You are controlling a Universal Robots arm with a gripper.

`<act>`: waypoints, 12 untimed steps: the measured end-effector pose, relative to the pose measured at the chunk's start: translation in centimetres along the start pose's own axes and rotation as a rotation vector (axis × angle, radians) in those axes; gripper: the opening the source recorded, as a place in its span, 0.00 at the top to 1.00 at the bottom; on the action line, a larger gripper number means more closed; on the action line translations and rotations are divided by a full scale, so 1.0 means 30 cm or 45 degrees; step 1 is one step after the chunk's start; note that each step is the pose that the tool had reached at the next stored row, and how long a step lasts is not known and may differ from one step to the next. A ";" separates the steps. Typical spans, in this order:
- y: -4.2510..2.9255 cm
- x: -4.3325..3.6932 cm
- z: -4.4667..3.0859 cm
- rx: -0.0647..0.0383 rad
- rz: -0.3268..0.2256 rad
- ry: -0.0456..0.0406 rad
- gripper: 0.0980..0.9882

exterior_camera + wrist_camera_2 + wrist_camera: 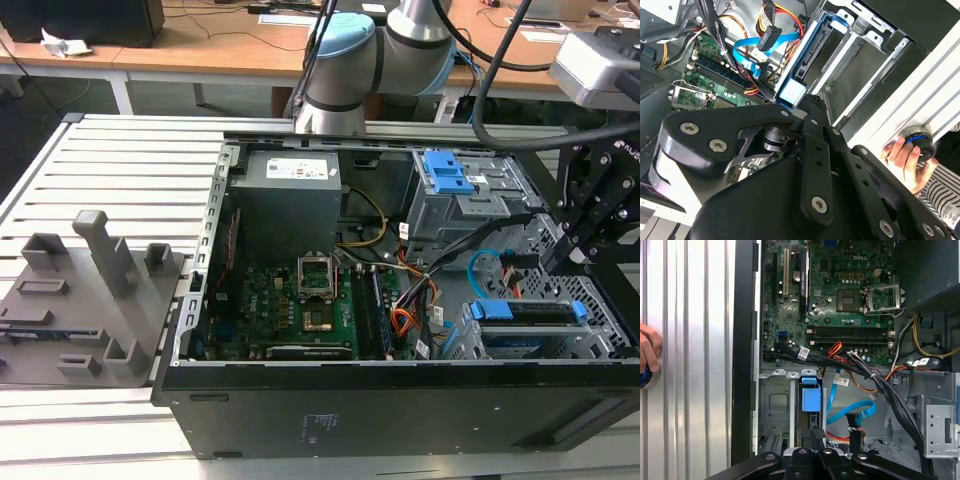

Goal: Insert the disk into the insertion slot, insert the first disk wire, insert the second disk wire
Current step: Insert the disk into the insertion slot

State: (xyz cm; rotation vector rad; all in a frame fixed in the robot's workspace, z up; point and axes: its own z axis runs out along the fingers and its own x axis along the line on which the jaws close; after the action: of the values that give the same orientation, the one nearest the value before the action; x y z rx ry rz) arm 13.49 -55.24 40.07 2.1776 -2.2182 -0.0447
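**Drive seated in its cage, both cables loose**

The flat silver-grey hard drive in its bright blue plastic carrier (pixel 525 312) stands on edge inside the silver perforated sheet-metal drive cage (pixel 605 325), at the exterior view's right of the open black computer case (pixel 400 410). Above that corner hangs the arm's black gripper (pixel 815 434). In both wrist views its two sides are drawn together with nothing between them, and they point straight at the blue end of the carrier. Whether they touch that end I cannot say from here.

The slim light-blue cable (pixel 747 46) loops just beside the carrier, and its small dark plug (pixel 771 36) hangs free in the air. The thin bundle of orange, red and black wires (pixel 787 16) lies near it, and its black plug is also loose, joined to nothing.

Further back in the case stands the taller grey bay with a blue latch (pixel 445 172), and the green motherboard (pixel 290 300) lies to the left of the drive cage.

Outside the case, a person's hand (pixel 902 160) rests on a round blue-ringed knob (pixel 917 140) on the ribbed aluminium table (pixel 130 170). A striped sleeve (pixel 940 195) shows behind the hand.
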 end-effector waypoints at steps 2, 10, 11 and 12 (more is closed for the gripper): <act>-0.001 0.000 0.014 0.000 0.000 0.000 0.99; -0.023 -0.001 0.068 0.000 0.000 0.000 0.99; -0.029 -0.001 0.073 -0.001 0.000 0.000 0.99; -0.034 -0.001 0.078 -0.001 0.000 0.000 0.99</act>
State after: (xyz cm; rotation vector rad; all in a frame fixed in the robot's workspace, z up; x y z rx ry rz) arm 14.40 -55.24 37.70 2.1772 -2.2177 -0.0455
